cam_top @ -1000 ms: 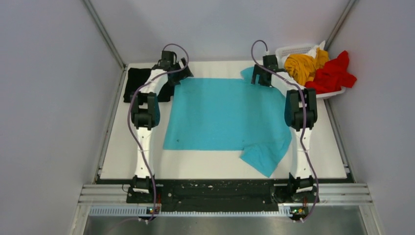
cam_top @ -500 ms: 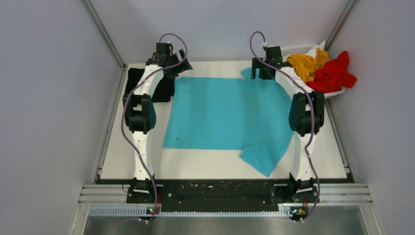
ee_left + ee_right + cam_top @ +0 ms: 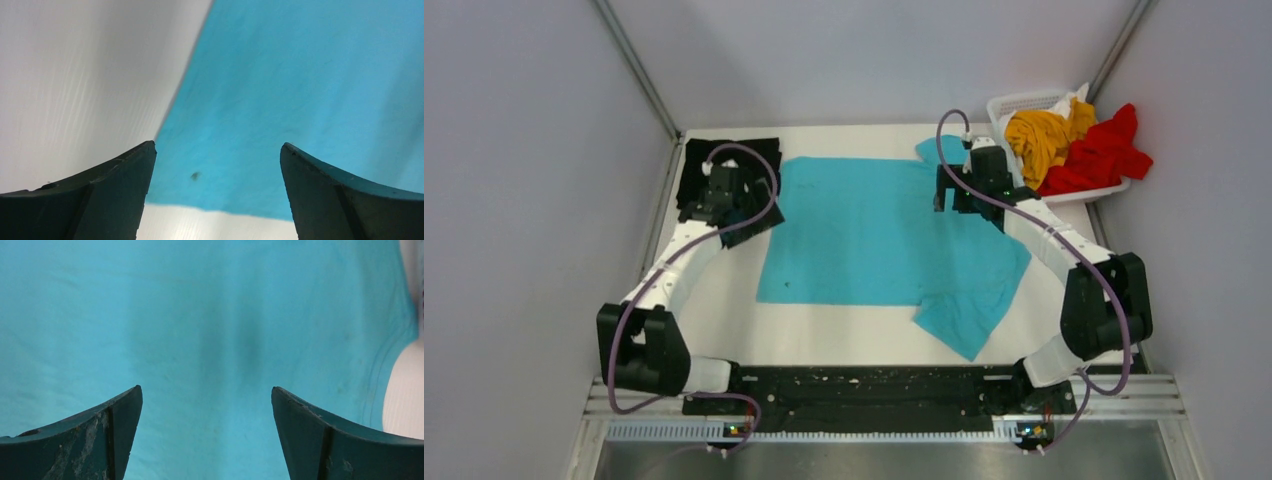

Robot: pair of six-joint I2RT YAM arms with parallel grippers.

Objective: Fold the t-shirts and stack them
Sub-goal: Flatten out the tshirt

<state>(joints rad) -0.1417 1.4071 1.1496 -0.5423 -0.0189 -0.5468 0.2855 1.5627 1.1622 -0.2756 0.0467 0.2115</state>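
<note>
Across the table's (image 3: 844, 338) near half nothing is stacked yet: the blue shirt (image 3: 874, 235) lies spread flat at centre, unfolded, one sleeve spread out flat at 5 o'clock. The left gripper (image 3: 217, 150) hangs with jaws apart and empty by the shirt's edge at 9 o'clock. The right gripper (image 3: 205, 388), likewise wide and holding nothing, hovers over the cloth toward 1 o'clock. Farther back, at 10 o'clock, the black shirt (image 3: 696, 168) lies as a compact patch just beside the blue one, apparently folded, though the left arm hides part of it. At 2 o'clock the basket (image 3: 1009, 103) holds the yellow shirt (image 3: 1036, 135) and red shirt (image 3: 1104, 150) in a heap, the red one spilling over the rim. On this showing one shirt may be done and three remain. The spread sleeve probably wants folding first, and the black shirt crowds the left arm's room.
</note>
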